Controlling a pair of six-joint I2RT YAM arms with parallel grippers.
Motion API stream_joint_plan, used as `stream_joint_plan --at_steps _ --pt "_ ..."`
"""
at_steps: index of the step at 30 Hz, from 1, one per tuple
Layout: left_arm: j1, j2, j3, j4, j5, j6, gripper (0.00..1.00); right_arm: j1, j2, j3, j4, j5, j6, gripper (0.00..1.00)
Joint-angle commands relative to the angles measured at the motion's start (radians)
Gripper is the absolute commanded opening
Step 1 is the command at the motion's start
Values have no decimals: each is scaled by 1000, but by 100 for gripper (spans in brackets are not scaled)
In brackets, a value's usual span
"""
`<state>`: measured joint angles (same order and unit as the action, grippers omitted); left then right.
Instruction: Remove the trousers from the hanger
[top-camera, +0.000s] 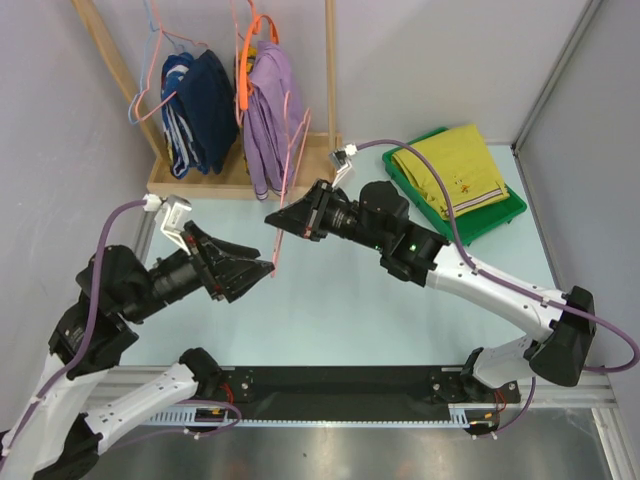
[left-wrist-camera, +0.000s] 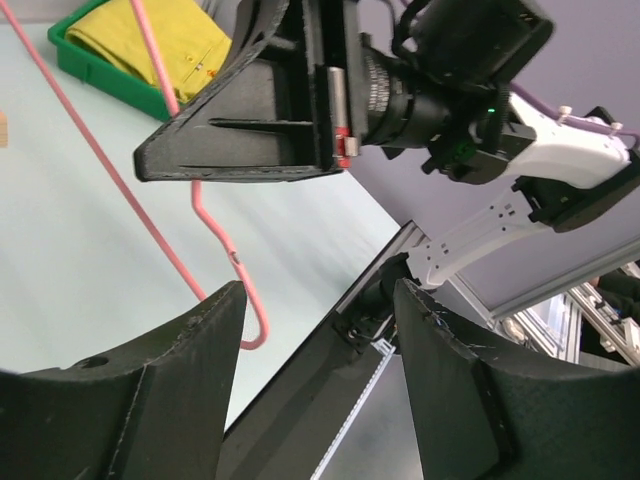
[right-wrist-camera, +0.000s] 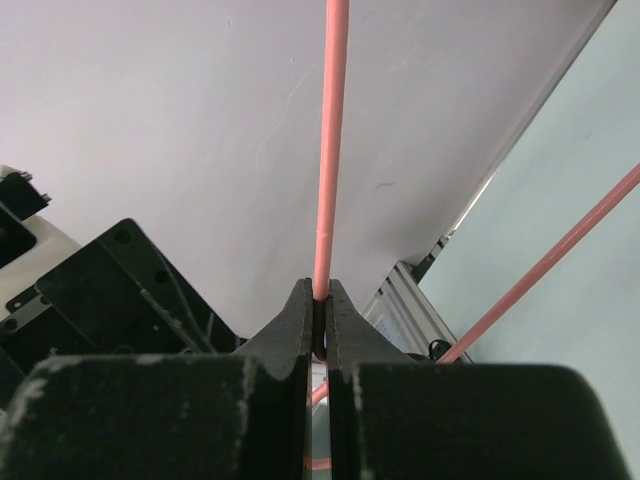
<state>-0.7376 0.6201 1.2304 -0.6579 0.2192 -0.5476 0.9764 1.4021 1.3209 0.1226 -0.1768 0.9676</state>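
Right fingers (right-wrist-camera: 296, 335) were clamped shut on the hanger (right-wrist-camera: 331, 120), its thin pink wire held above the worktop (top-camera: 330, 310). Left fingers (left-wrist-camera: 200, 380) were spread apart, gripping nothing, just beside the hanger's bent corner. The trousers (top-camera: 455, 165) lay folded in a green tray (top-camera: 495, 222) at far right, off the hanger, with tiny red marks on the cloth.

Trousers (top-camera: 452, 168) in tray (top-camera: 497, 222), right of hanger (right-wrist-camera: 329, 150).

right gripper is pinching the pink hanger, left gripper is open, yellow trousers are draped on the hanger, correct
Not quite: the trousers are off the hanger, folded in the green tray, as the top view shows. The right gripper does pinch the hanger and the left gripper is open.
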Motion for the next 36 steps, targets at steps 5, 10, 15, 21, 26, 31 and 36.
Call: stream_joint_plan --at_steps 5,10,15,21,26,31,36 --pt "1 90 -16 -2 35 -18 62 21 -54 52 38 -1 -15 0" --pt "1 102 -19 18 57 -34 51 34 -57 54 40 2 -18 0" --pt "1 102 -43 40 75 -55 35 38 -54 51 48 -6 -15 0" --pt "1 98 -45 49 54 -77 0 48 -68 37 48 -4 -24 0" --pt "1 121 -28 60 39 -133 0 42 -94 15 -4 25 -47 23" --pt "1 165 10 57 -9 -192 0 19 -144 -2 -67 62 -89 43" --pt "1 216 73 52 -47 -209 0 18 -270 -47 -230 216 -162 54"
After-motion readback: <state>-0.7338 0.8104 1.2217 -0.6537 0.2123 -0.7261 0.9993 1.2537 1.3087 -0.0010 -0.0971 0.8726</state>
